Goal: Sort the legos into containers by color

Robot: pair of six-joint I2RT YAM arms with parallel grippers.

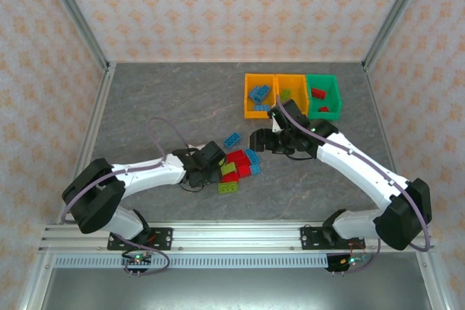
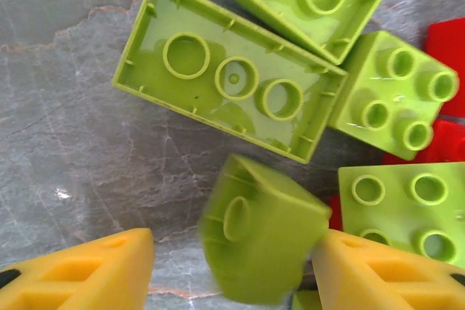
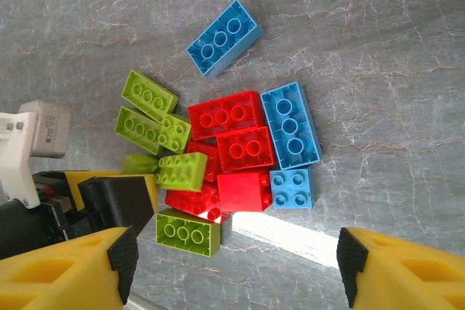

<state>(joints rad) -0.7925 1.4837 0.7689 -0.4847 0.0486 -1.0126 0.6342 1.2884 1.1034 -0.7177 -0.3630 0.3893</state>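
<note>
The loose legos (image 1: 237, 168) lie in a pile of red, lime green and blue at the table's middle. My left gripper (image 1: 211, 170) is down at the pile's left side. In the left wrist view a small lime green brick (image 2: 261, 230), tilted and blurred, stands between its yellow fingers (image 2: 87, 270). The brick touches the right finger and a gap shows at the left one. My right gripper (image 3: 236, 252) hovers open above the pile (image 3: 232, 150) with nothing in it. The three containers (image 1: 247, 96) stand in a row at the back right.
The left orange bin holds blue bricks (image 1: 259, 94), the middle orange bin (image 1: 290, 78) a lime one, and the green bin (image 1: 324, 78) red ones. A lone blue brick (image 1: 232, 139) lies just behind the pile. Metal frame rails border the table.
</note>
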